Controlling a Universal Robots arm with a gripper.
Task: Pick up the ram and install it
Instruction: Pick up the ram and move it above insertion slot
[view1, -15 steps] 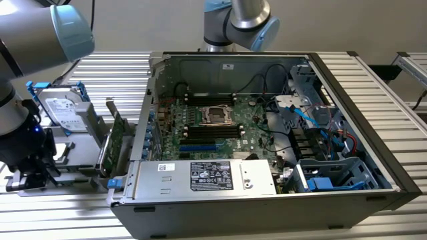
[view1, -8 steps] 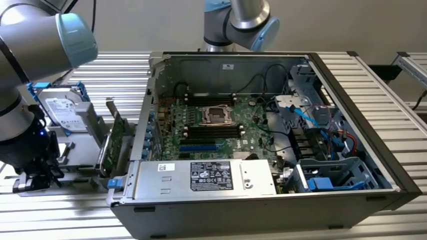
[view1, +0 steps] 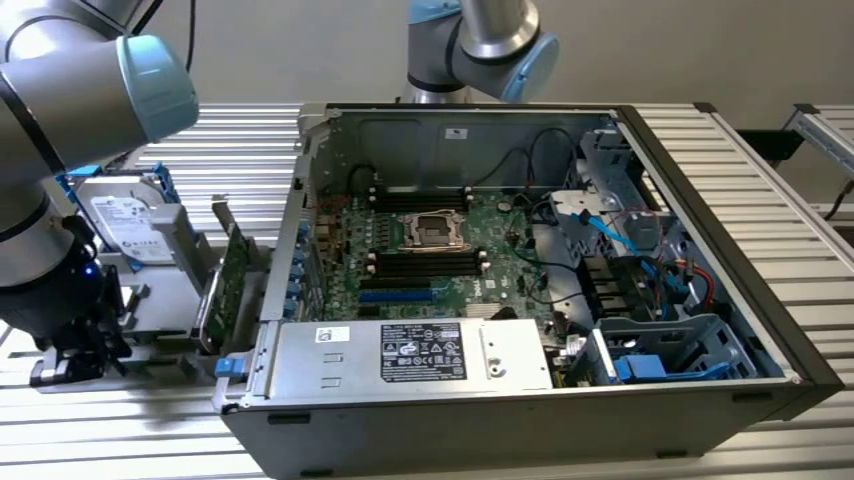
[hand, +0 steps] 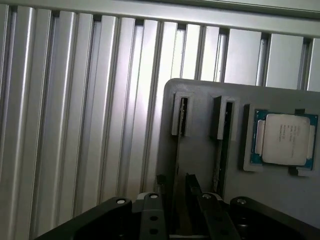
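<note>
The ram (hand: 177, 150) stands on edge in a slot of the grey holder (hand: 197, 145) and shows as a thin dark line. The gripper (hand: 176, 182) is directly over it with the jaws part open, one finger on each side. There is a gap on both sides and nothing is held.

Findings, judged from this position:

- The stick does not look centred between the fingers. If the jaws close unevenly, one finger would push it sideways and tilt it in the slot.
- The grip is near the middle of the slot. A lift from there is less likely to cock the stick and bind it against the raised end bracket.
- A second slot (hand: 223, 135) lies just beside. It cannot be told whether it holds another stick. A finger that strays wide could strike it.
- A processor chip (hand: 282, 139) sits further along the same holder, so any drag across the holder puts it at risk.
- The holder rests on the slatted table (hand: 75, 125). A jammed lift could pull it along.
- In the exterior view the gripper (view1: 80, 345) is well apart from the open computer case (view1: 534, 440), and the upright expansion card (view1: 235, 285) stands between them.
- The black memory slots (view1: 427, 262) are narrow, so a tilted grip would carry over into seating.
</note>
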